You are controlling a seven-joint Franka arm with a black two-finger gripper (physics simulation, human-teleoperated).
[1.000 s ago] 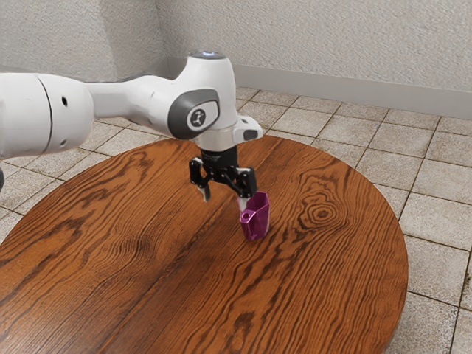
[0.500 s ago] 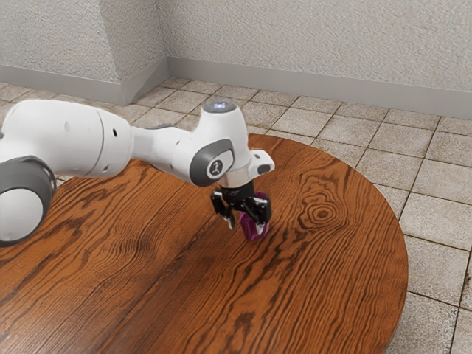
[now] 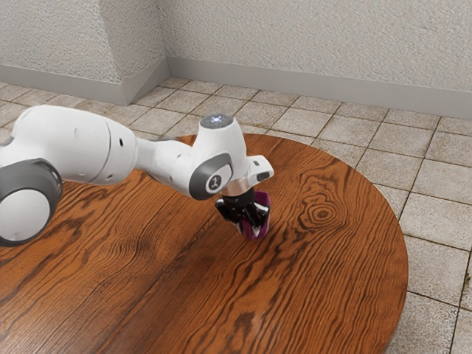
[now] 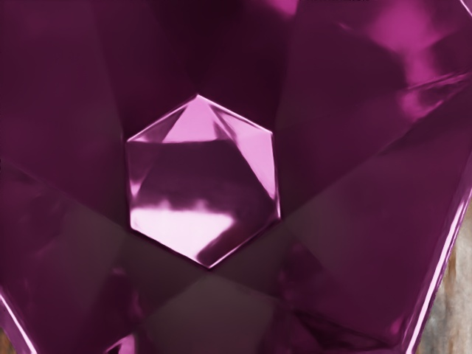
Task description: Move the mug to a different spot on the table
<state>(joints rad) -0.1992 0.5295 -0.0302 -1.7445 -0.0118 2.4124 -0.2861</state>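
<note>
ok so: pincer (image 3: 245, 220) down low right over purple mug (image 3: 262, 206). Mug directly under it, poking out a bit on side away from arm (image 3: 110, 151). Mug on wooden table (image 3: 317, 280), roughly mid-table. Honestly can't tell if pincer clamped on mug or apart, too much overlap from this angle. Side cam gives most of round table plus tiled floor (image 3: 413, 140) around it. Hand cam looks straight down into mug (image 4: 203, 192): shiny six-sided bottom, sloped walls, tiny sliver of table (image 4: 459, 310) past rim.
</note>
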